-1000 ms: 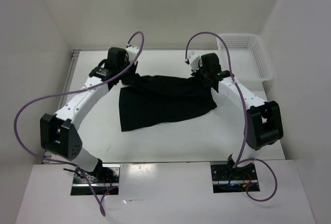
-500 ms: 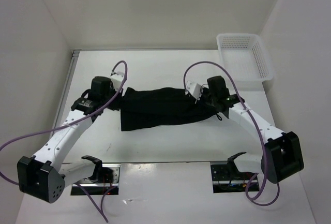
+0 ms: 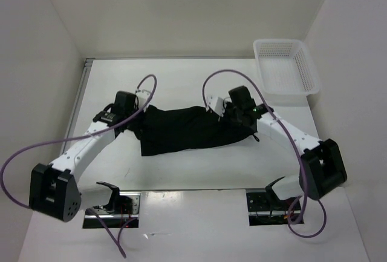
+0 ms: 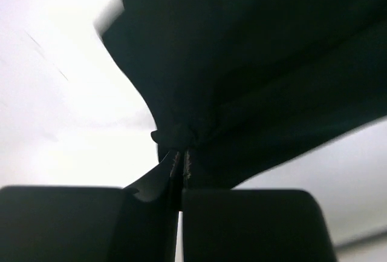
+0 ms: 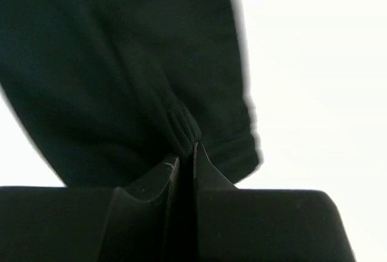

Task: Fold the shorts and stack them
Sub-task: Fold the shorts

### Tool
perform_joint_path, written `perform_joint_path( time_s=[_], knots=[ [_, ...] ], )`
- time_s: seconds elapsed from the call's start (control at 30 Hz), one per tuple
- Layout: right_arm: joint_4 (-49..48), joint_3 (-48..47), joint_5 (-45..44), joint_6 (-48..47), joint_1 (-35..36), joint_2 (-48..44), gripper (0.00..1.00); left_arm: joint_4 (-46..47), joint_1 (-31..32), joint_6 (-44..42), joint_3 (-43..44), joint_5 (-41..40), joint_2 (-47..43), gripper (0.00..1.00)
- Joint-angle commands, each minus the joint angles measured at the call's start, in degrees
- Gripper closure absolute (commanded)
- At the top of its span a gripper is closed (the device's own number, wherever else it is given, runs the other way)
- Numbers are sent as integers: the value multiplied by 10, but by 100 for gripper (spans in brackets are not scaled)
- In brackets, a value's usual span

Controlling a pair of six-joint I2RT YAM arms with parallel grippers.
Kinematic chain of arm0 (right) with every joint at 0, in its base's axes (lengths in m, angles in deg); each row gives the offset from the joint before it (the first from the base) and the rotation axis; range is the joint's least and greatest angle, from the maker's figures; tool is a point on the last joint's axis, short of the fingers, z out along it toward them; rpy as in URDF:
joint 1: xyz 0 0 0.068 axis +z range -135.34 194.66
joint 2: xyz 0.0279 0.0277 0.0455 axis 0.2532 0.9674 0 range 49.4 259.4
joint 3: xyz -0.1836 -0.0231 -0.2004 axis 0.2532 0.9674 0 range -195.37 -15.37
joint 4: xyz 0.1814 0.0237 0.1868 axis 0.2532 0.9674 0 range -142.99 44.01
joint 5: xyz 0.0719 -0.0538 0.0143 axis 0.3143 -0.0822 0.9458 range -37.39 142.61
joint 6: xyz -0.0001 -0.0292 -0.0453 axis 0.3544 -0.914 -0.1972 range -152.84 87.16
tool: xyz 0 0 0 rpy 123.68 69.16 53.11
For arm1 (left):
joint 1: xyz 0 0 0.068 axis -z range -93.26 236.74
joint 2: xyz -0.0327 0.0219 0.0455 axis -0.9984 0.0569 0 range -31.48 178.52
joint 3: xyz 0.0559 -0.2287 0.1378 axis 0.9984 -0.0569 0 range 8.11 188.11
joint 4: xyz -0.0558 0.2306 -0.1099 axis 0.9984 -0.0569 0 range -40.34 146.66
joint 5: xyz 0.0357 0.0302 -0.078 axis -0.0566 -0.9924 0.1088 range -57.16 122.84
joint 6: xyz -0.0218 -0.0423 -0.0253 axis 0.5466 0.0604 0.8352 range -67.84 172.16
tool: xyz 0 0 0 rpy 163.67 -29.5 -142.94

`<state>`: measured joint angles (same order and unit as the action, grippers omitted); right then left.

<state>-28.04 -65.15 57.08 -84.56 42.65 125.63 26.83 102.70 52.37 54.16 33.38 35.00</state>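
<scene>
The black shorts (image 3: pixel 184 130) lie across the middle of the white table, folded into a long band. My left gripper (image 3: pixel 134 118) is shut on the band's far left corner; in the left wrist view its gripper (image 4: pixel 179 156) pinches a bunch of black cloth (image 4: pixel 254 62). My right gripper (image 3: pixel 231 115) is shut on the far right corner; in the right wrist view its gripper (image 5: pixel 186 153) clamps a ribbed hem of the shorts (image 5: pixel 133 62). Both held edges hang just above the lower layer of cloth.
A white mesh basket (image 3: pixel 286 67) stands at the table's far right corner. White walls close in on the left, back and right. Purple cables loop above both arms. The arm bases sit at the near edge.
Both grippers have pulled the far edge of the shorts towards the near edge, folding the cloth over itself into a narrower band. Both arms have swung back and lower.
</scene>
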Motion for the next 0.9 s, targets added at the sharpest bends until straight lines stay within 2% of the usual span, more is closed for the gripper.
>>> perform_joint_path(
  time_s=[0.0,0.03,0.13,0.17,0.23,0.33,0.4,0.53,0.67,0.87],
  knots=[
    [-91,-125,-43,103,-35,62,100,156,-22,-2,111,-52,77,100],
    [-109,-147,-73,139,-43,80,100,198,-36,-2,177,-76,99,100],
    [-155,-239,-134,194,-74,152,100,262,-52,-2,281,-125,179,100],
    [-172,-256,-148,225,-80,174,100,272,-57,-2,346,-134,211,100],
    [-184,-290,-172,257,-94,179,100,278,-57,-2,416,-139,240,100],
    [-205,-283,-197,264,-94,174,100,272,-57,-2,436,-125,246,100],
    [-211,-259,-191,259,-94,160,100,267,-52,-2,413,-109,240,100],
    [-206,-203,-156,223,-100,120,100,239,-31,-2,253,-97,162,100],
    [-172,-162,-95,178,-100,96,100,176,-23,-2,152,-47,96,100],
    [-133,-81,-57,83,-100,67,100,101,-23,-2,56,-7,5,100]
  ],
)
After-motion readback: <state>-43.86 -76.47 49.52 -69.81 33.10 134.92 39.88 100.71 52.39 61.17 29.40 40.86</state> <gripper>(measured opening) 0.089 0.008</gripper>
